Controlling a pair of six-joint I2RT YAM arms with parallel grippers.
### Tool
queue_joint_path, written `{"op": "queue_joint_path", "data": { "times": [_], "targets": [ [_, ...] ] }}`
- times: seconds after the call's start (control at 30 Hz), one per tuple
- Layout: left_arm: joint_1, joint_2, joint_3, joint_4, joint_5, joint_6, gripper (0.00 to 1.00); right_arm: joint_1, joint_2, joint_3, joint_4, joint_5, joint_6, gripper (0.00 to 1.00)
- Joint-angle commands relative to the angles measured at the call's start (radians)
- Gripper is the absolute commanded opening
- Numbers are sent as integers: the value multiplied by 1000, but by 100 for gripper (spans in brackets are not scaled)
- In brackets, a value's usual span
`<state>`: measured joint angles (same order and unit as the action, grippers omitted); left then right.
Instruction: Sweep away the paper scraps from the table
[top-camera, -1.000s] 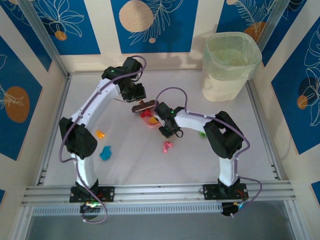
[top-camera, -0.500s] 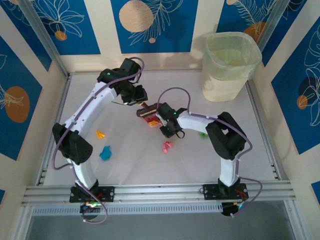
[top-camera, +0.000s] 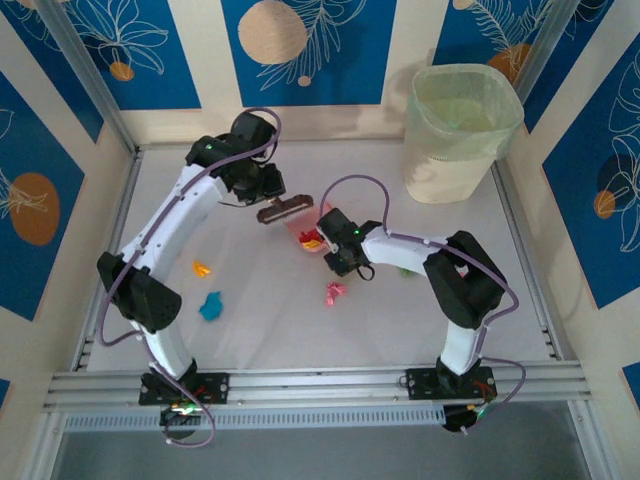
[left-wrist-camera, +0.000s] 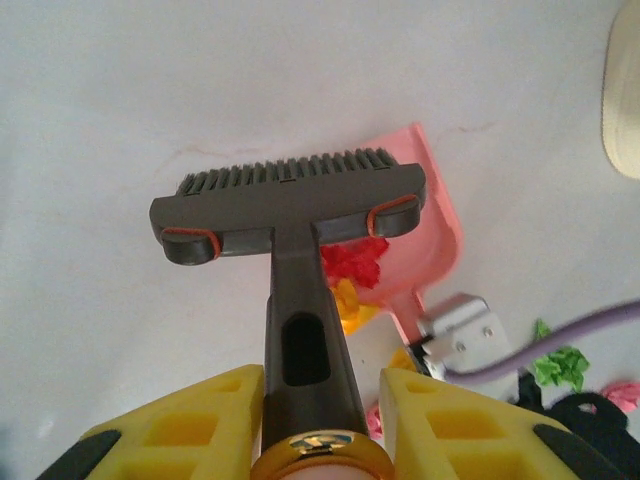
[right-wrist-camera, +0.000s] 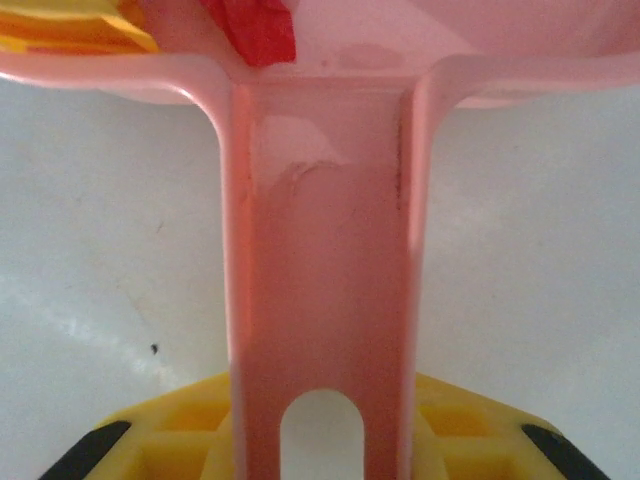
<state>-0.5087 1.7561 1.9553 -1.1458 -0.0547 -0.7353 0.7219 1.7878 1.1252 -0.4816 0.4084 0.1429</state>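
Observation:
My left gripper (top-camera: 262, 192) (left-wrist-camera: 322, 385) is shut on the handle of the black brush (top-camera: 283, 210) (left-wrist-camera: 290, 200). The brush head hangs over the far rim of the pink dustpan (top-camera: 306, 226) (left-wrist-camera: 432, 225). My right gripper (top-camera: 328, 245) (right-wrist-camera: 325, 425) is shut on the dustpan's handle (right-wrist-camera: 320, 290). A red scrap (left-wrist-camera: 352, 262) (right-wrist-camera: 255, 30) and a yellow scrap (left-wrist-camera: 348, 302) (right-wrist-camera: 70, 32) lie inside the pan. On the white table (top-camera: 270, 330) lie loose paper scraps: orange (top-camera: 201, 268), blue (top-camera: 210, 306), pink (top-camera: 335, 292) and green (top-camera: 404, 269) (left-wrist-camera: 560, 365).
A pale bin with a liner (top-camera: 460, 130) stands at the back right corner. Aluminium rails (top-camera: 320, 385) edge the table at the front and sides. The right arm's purple cable (left-wrist-camera: 560, 340) loops beside the dustpan.
The right arm has shifted the dustpan a little to the right. The left arm's elbow has swung left and the brush head has drawn back slightly toward the pan's far rim.

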Motion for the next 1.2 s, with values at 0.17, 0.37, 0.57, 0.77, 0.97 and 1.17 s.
{"op": "queue_joint_path", "data": {
  "times": [0.17, 0.37, 0.57, 0.77, 0.97, 1.17],
  "targets": [
    [13, -221, -96, 229, -288, -27, 0, -6, -169, 68, -162, 10, 67, 0],
    [12, -296, -220, 379, -347, -51, 0, -78, -236, 245, -348, 1, 114, 0],
    [6, -290, -252, 382, -280, -70, 0, -174, -234, 495, -490, -16, 137, 0],
    [0, -298, -286, 370, -224, -75, 0, -249, -129, 808, -638, 17, 106, 0],
    [-5, -318, -310, 352, -196, -98, 0, -351, -28, 1027, -698, -9, 92, 0],
    [-7, -342, -332, 326, -192, -95, 0, -468, 61, 1175, -722, -116, 125, 0]
  ]
}}
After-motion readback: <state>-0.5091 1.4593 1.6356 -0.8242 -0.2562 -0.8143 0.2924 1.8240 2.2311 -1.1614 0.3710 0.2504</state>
